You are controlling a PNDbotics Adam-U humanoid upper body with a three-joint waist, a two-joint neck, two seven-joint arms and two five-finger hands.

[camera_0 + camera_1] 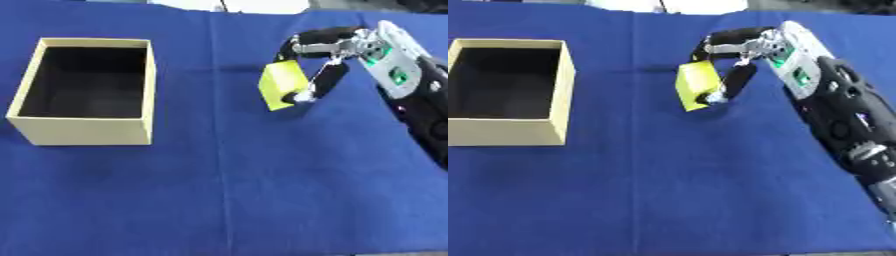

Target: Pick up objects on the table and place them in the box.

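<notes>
1. Right of the box (83, 131), well apart from it, a yellow block (282, 86) stands tilted on edge over the blue cloth (262, 190).
2. Curled round that block is the right hand (325, 55): fingers (319, 36) hook over its top and the thumb (325, 82) presses its near side, pinching it.
3. Beyond the hand, the black and silver right arm (842, 115) runs off, away from the box.
4. The box, tan cardboard, sits open-topped with a dark inside.
</notes>
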